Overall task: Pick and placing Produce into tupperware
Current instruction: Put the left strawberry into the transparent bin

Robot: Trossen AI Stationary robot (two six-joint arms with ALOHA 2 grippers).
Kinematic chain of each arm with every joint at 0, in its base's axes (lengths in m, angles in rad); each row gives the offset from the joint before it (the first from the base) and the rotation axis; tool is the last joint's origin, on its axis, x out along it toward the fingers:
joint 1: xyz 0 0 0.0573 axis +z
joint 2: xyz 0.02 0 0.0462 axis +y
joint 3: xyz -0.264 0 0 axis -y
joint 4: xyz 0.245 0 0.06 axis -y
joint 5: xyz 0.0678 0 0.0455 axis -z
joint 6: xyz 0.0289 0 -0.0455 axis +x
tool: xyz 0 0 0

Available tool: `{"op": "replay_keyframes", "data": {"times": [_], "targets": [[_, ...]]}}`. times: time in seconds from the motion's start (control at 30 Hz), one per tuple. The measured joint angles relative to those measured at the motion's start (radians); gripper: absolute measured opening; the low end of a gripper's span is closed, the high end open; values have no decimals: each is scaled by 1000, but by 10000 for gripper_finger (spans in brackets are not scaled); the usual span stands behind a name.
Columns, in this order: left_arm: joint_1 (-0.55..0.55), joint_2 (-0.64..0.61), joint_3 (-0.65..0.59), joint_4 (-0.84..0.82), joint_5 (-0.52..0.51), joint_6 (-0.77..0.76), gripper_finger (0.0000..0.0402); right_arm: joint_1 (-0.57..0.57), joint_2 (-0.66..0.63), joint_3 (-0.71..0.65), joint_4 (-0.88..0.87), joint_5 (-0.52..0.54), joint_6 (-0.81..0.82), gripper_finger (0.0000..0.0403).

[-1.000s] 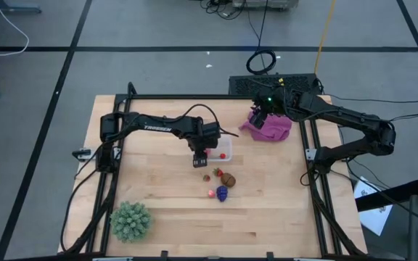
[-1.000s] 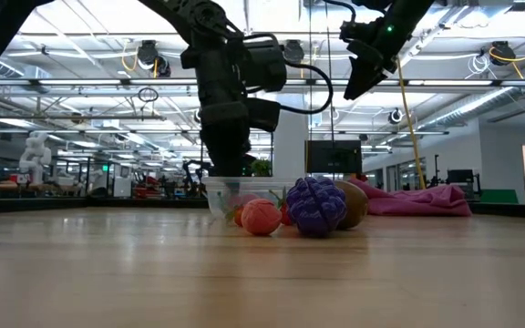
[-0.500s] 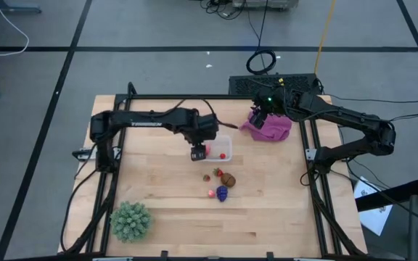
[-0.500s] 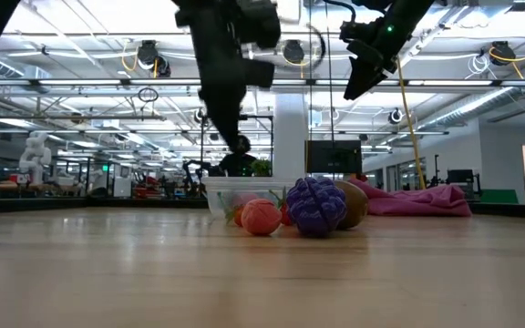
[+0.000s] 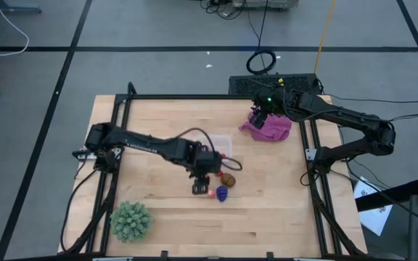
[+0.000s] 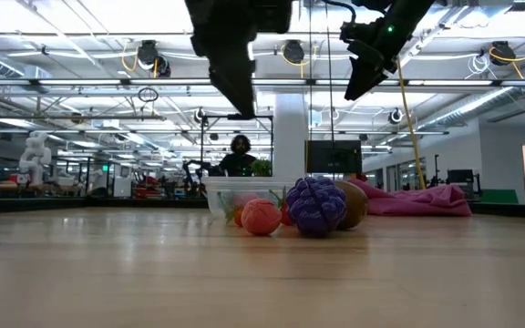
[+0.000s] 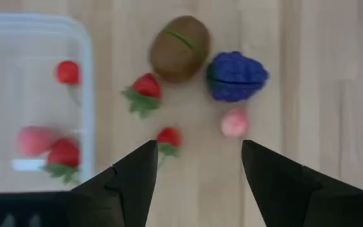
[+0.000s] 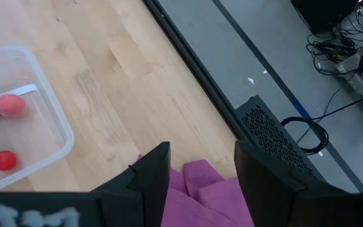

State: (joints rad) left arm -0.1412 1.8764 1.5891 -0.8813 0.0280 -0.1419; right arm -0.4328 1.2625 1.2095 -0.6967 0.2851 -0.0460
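Note:
The clear tupperware [image 7: 86, 94] rests on its base on the table and holds three red pieces [image 7: 62, 151]. Beside it on the wood lie the brown round piece [image 7: 180, 39], the purple grape cluster [image 7: 235, 77], two red strawberries [image 7: 144, 91] and a pink piece [image 7: 234, 122]. My left gripper [image 7: 199, 170] hangs open above these loose fruits [image 5: 222, 190], well off the table, and touches nothing. My right gripper [image 8: 200, 170] waits open above the magenta cloth [image 5: 271, 127] at the table's far right.
A large spiky green ball [image 5: 130, 220] sits near the near left corner. The magenta cloth [image 6: 417, 200] lies at the far right edge. Black frame rails [image 5: 115, 181] run along the table's sides. Bare wood lies toward the near right of the fruits.
My left gripper has risen from the tupperware and moved toward the table's near edge, and it now hangs above the loose fruits. The right arm has kept still.

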Motion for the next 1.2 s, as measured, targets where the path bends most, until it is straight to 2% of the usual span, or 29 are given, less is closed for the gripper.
{"op": "replay_keyframes", "data": {"times": [0.1,0.4,0.53,1.2], "targets": [[-25,34,-8,53,-1,24,234,0,0,0,-10,-1,1,169],[-5,118,-77,64,-14,101,234,2,0,0,-63,-3,19,169],[3,122,-121,147,-12,138,234,2,0,0,-55,-3,19,169],[31,129,-158,207,-37,202,234,2,0,0,-34,-3,19,169]]}}
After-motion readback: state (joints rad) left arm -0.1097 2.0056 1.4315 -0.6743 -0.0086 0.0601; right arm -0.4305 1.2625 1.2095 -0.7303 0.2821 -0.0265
